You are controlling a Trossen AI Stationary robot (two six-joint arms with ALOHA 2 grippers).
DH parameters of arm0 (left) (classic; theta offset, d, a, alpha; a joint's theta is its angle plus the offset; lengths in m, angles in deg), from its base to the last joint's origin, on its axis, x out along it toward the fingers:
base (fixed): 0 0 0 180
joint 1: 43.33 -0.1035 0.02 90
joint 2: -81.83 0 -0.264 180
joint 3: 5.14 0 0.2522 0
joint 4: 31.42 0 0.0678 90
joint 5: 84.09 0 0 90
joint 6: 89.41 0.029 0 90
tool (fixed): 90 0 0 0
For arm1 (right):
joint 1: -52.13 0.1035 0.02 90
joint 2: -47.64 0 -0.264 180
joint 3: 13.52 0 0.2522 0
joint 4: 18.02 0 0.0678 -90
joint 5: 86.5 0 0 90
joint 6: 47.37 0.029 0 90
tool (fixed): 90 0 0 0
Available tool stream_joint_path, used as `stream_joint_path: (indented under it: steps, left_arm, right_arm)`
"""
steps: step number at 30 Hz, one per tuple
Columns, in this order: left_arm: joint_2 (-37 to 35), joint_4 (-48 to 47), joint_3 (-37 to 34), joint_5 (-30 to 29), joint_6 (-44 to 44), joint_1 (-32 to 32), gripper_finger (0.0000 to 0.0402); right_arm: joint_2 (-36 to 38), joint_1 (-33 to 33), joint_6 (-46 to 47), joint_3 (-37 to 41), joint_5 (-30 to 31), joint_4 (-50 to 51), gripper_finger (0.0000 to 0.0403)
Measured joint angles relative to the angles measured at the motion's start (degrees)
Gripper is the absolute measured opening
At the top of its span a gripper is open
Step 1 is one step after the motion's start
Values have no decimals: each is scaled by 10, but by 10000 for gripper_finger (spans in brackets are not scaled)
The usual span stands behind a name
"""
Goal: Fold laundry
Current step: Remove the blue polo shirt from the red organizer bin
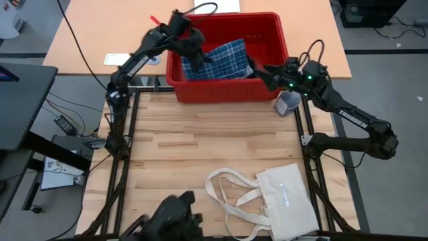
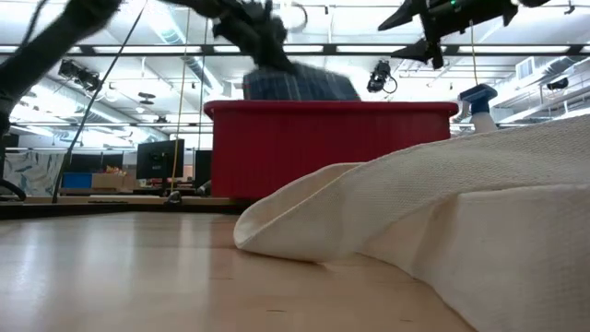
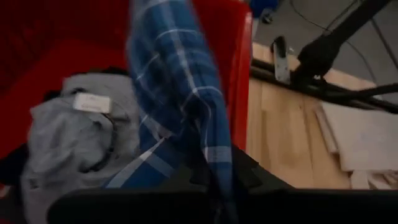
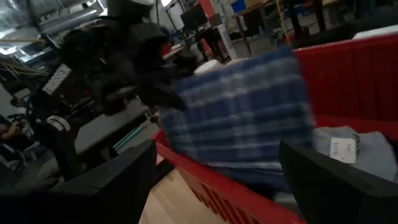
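The left tool (image 1: 196,59) is hanging over the red bin (image 1: 227,94) at the far edge of the worktop (image 1: 200,144), its fingers pinched together on the blue-white plaid piece (image 1: 224,60). The plaid cloth is draping down from that grip, partly raised above the bin's rim and partly trailing back inside. In the left wrist view the plaid piece (image 3: 177,93) is hanging in a long fold in front of the camera, and beneath it a light blue-grey piece (image 3: 74,134) with a white label is lying crumpled on the bin floor. A dark garment seems to be showing at the bin's corner beside it, though it is too shadowed to be sure.

The right tool (image 1: 262,73) is hovering at the bin's right end, near its rim, with its fingers (image 4: 329,186) standing wide apart and touching nothing; they are pointing toward the lifted plaid cloth.

A blue-and-white spray bottle (image 1: 287,104) is standing just beside the bin's right corner. Nearer the front of the worktop, a cream canvas tote bag (image 1: 284,197) is lying flat, its long handles looping out to the left.
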Motion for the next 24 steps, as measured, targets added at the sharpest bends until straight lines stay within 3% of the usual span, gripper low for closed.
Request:
stream_joint_path:
  steps: [6, 10, 21, 24]
  left_arm:
    - [-72, -6, 0, -11, -83, 12, 13]
    - [-116, -81, 0, -10, -102, 39, 13]
    - [-223, -279, 1, -9, -150, 201, 12]
    - [-232, -332, -5, -41, -154, 260, 12]
  right_arm:
    - [54, 0, -34, 0, 9, 17, 346]
    - [77, 0, -34, 0, -18, 37, 346]
    - [128, 3, -17, 0, -28, 101, 346]
    - [134, 5, -13, 0, -29, 101, 346]
